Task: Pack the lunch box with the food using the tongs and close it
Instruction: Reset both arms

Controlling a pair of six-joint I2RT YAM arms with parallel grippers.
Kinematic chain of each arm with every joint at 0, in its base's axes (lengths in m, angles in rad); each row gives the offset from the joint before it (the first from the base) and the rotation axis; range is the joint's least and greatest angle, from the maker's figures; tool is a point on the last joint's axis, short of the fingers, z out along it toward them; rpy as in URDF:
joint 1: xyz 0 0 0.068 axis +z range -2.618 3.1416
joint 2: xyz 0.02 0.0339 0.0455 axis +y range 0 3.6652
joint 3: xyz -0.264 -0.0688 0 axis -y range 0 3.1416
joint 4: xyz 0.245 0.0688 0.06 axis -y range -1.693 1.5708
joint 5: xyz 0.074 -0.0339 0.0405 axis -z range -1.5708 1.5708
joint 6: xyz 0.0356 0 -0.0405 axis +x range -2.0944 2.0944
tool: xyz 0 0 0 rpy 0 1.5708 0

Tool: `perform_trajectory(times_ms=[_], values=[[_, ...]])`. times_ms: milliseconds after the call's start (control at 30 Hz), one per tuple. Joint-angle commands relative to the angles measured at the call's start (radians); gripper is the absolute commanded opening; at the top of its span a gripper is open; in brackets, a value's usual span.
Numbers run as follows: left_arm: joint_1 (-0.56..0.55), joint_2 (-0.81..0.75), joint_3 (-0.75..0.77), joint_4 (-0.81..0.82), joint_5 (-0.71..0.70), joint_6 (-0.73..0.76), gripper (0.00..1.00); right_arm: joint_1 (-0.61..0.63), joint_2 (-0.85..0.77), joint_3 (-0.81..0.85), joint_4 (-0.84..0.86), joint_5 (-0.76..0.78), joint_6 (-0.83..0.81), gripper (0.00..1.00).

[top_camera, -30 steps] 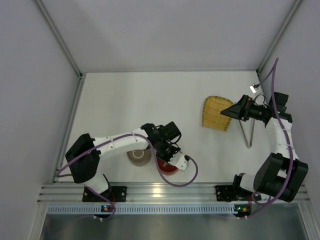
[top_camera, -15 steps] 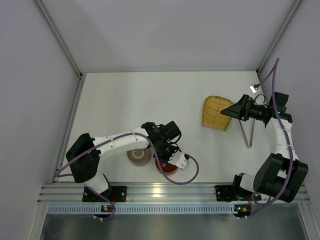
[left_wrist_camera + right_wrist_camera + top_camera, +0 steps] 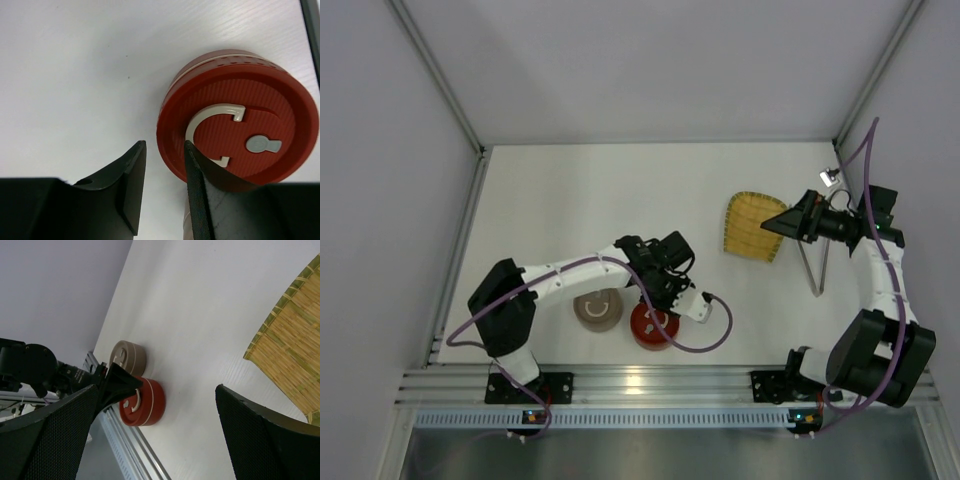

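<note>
Red round lunch box (image 3: 237,135) sits lidded near the table's front edge, just beside a beige round container (image 3: 598,310).

The left gripper (image 3: 162,187) hovers at the box's rim, jaws apart and holding nothing. The right gripper (image 3: 155,435) hangs wide open by the woven bamboo mat (image 3: 752,227), metal tongs (image 3: 814,268) lying just beside it. No food shows. The lid being on fits either a packed box or one awaiting opening; I cannot judge which.
</note>
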Motion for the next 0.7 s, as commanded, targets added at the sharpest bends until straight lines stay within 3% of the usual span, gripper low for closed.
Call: perform_trajectory(times_ms=[0,133,200,300,333,433,467,567,667], values=[[0.018,0.025,0.039,0.056,-0.019,-0.017,0.41,-0.015,-0.033,0.001,0.023,-0.032,-0.03,0.99],[0.043,-0.001,0.058,0.054,0.021,-0.055,0.42,-0.015,-0.034,0.009,0.0,-0.029,-0.051,0.99],[0.087,-0.013,0.088,0.053,0.05,-0.148,0.45,-0.016,-0.036,0.012,-0.003,-0.029,-0.05,0.99],[0.202,-0.039,0.182,0.039,0.134,-0.34,0.66,-0.015,-0.046,0.024,-0.025,-0.02,-0.062,0.99],[0.245,-0.057,0.217,0.045,0.19,-0.398,0.98,-0.015,-0.049,0.032,-0.042,-0.005,-0.082,0.99],[0.424,-0.084,0.245,0.068,0.235,-0.644,0.98,-0.015,-0.076,0.058,-0.109,0.047,-0.178,0.99],[0.488,-0.099,0.248,0.082,0.176,-0.775,0.98,-0.013,-0.088,0.075,-0.152,0.061,-0.2,0.99],[0.559,-0.111,0.242,0.047,0.047,-0.927,0.98,-0.01,-0.092,0.107,-0.216,0.139,-0.286,0.99],[0.696,-0.146,0.185,0.051,0.122,-1.007,0.98,0.007,-0.094,0.124,-0.267,0.254,-0.359,0.99]])
